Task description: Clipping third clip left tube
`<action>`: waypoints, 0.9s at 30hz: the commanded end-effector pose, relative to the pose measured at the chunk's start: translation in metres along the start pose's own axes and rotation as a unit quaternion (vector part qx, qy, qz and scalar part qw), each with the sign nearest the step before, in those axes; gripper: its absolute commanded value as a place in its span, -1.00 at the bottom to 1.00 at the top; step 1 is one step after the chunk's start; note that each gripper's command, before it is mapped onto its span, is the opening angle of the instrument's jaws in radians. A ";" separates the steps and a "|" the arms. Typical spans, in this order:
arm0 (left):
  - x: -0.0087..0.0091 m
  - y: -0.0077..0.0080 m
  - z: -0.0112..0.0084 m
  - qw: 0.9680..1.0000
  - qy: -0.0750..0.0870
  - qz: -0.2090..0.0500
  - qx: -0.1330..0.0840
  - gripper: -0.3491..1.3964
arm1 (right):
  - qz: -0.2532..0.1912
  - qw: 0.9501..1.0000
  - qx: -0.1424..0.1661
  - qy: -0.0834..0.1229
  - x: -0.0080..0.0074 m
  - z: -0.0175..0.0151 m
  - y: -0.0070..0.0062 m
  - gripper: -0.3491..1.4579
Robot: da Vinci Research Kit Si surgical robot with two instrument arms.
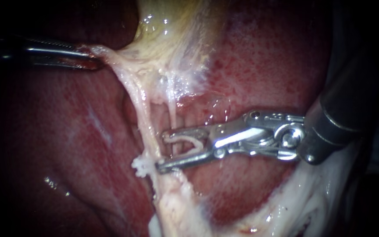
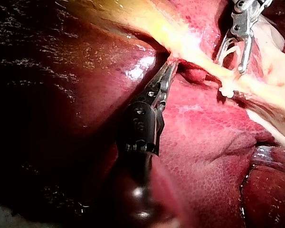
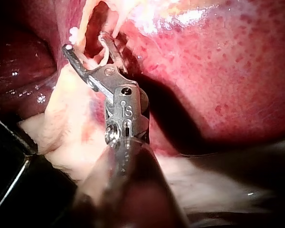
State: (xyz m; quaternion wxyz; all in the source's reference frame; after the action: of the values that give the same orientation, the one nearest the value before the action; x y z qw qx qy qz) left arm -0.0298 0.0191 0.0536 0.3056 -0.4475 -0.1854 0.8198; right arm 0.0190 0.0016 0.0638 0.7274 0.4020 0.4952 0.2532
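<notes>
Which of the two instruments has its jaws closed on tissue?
The left instrument: its jaws are shut on the pale tissue and hold it taut. The right instrument shows a wide gap between its jaws.

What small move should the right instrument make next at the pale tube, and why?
Probably ease the slim metal right instrument slightly further across the pale stretched tube before closing. It stands open with a white curved clip inside, but its tips seem to reach only the tube's near edge. The dark left instrument holds the pale tissue taut.
</notes>
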 end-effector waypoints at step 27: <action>-0.0001 0.0000 0.0000 1.000 0.000 0.000 0.000 -1.00 | 0.011 0.999 0.031 0.029 0.0035 0.0059 0.0003 -0.06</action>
State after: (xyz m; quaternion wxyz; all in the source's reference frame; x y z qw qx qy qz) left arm -0.0298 0.0190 0.0536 0.3054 -0.4475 -0.1854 0.8198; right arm 0.0262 0.0024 0.0632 0.6948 0.4236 0.5207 0.2582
